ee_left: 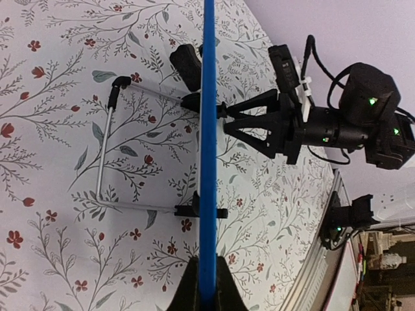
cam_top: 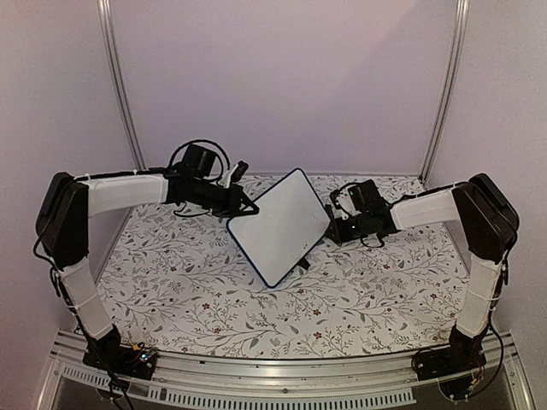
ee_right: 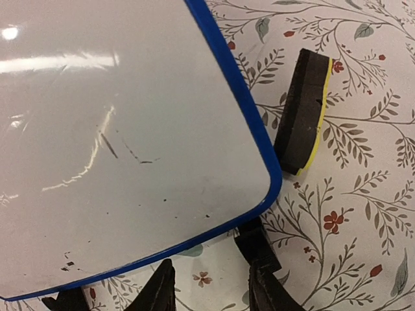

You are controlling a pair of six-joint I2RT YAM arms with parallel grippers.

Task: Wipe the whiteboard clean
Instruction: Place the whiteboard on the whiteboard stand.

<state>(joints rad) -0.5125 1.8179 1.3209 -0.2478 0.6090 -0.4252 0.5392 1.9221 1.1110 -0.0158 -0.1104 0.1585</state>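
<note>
On the left: left claw closed tight on the blue frame of the whiteboard, at its upper left edge. Seen edge-on from the left wrist, with the frame pinched between both fingers and a wire stand folded out behind the board.

In the middle: board propped at a tilt on the floral table, turned like a diamond between the two arms, with its face toward the right arm. Almost clean. Only a few thin dark strokes in the middle of the right wrist view, and some small specks near the lower frame.

On the right: right claw just beside the right edge of the board, fingers a narrow gap apart and holding nothing. Yellow and black eraser lying on its side on the table, just beside the frame, not gripped.

To do the step well: keep the left grip firm, to stop the board from sliding or tipping under pressure. Open the right claw wider than the eraser, come down over its body, and close fully before lifting. Then lay a flat face lightly on the last strokes and rub in short passes, away from the frame. Probably near the end of the task.
</note>
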